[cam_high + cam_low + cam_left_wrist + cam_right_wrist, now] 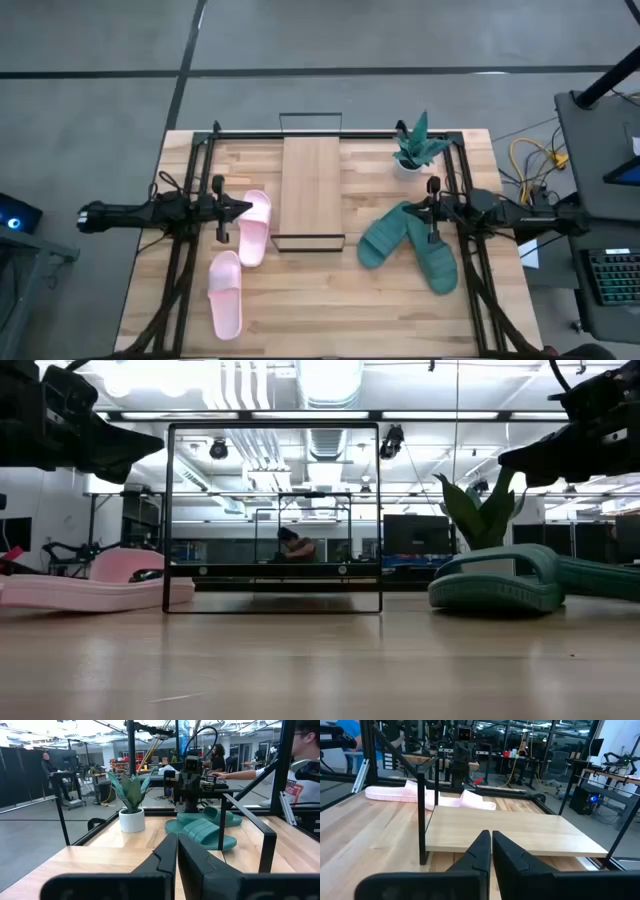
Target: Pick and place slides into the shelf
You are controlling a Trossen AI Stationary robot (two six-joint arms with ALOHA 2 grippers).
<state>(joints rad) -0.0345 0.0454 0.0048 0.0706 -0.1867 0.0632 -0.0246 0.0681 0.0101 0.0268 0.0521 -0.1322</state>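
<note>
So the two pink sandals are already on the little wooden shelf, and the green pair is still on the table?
Not quite. The high view shows the shelf bare; both pink sandals lie on the table to its left. The green pair is indeed still on the table.

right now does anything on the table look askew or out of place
Slightly. The two teal slides lie crossed, one overlapping the other, right of the shelf. The two pink slides lie apart at different angles on its left. The shelf holds nothing. No damage or spill shows; the potted plant stands upright.
</note>
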